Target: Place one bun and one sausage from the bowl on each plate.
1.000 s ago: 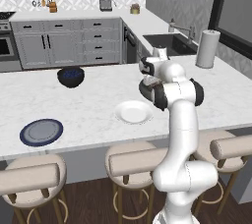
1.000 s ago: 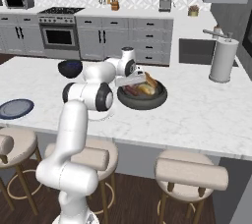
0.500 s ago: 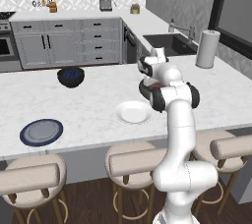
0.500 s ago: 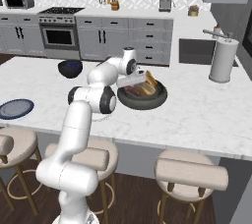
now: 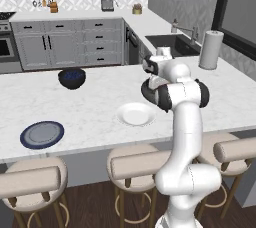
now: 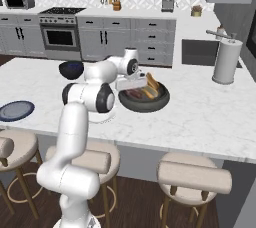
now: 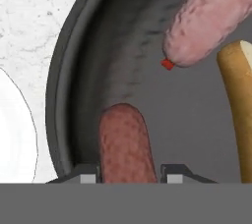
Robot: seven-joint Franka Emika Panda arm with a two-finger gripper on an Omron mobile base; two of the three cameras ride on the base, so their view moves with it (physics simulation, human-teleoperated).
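My gripper [image 7: 129, 176] is down inside the wide dark bowl [image 7: 78, 70], open, with one finger tip on each side of the near end of a reddish sausage [image 7: 125, 142]. A second sausage [image 7: 211, 16] lies at the upper right and a tan bun [image 7: 238, 105] along the right edge. From the right base view the bowl [image 6: 156, 103] holds a bun [image 6: 151, 83], and the gripper [image 6: 134, 86] reaches in from its left. The white plate [image 5: 135, 115] lies just left of the bowl [image 5: 146, 91]. The blue-rimmed plate [image 5: 42, 134] sits far left.
A small dark-blue bowl [image 5: 71, 78] stands at the back of the island. A paper-towel roll [image 5: 210, 49] rises at the far right by the sink. Stools line the island's near edge. The white plate's rim [image 7: 15, 129] lies close beside the bowl.
The hand has risen a little. The plates, the bowls and the base have stayed put.
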